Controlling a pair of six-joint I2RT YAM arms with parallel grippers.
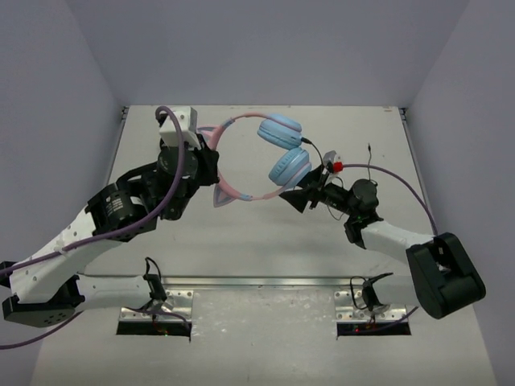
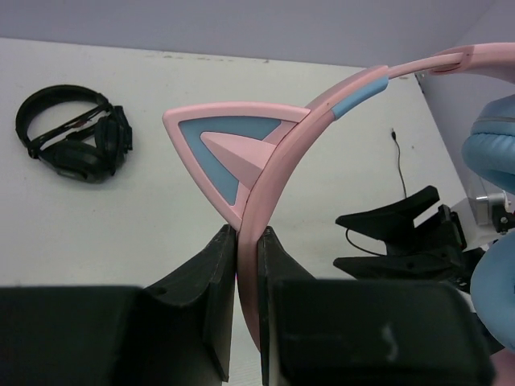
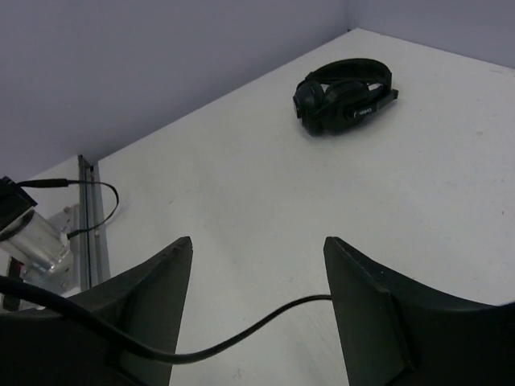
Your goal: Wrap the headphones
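The headphones (image 1: 287, 165) are held up mid-table, the pink headband (image 2: 278, 173) arched on its side and pinched in the left gripper (image 2: 248, 235) beside a pink-and-blue cat ear (image 2: 229, 149). Both light blue ear cups (image 1: 279, 130) sit close together, and the thin black cable (image 3: 241, 328) trails loose.

From my top feed: white matte table (image 1: 265, 241) fills enclosure floor. Back wall (image 1: 265, 48) plain pale grey-lavender. Left wall (image 1: 48, 121) and right wall (image 1: 475, 104) same tone, both meeting table edges. Metal rail (image 1: 265, 282) runs across near side. Light even and diffuse; I see only soft shadows. Left wrist feed: faint dark marks on tabletop close to wall.
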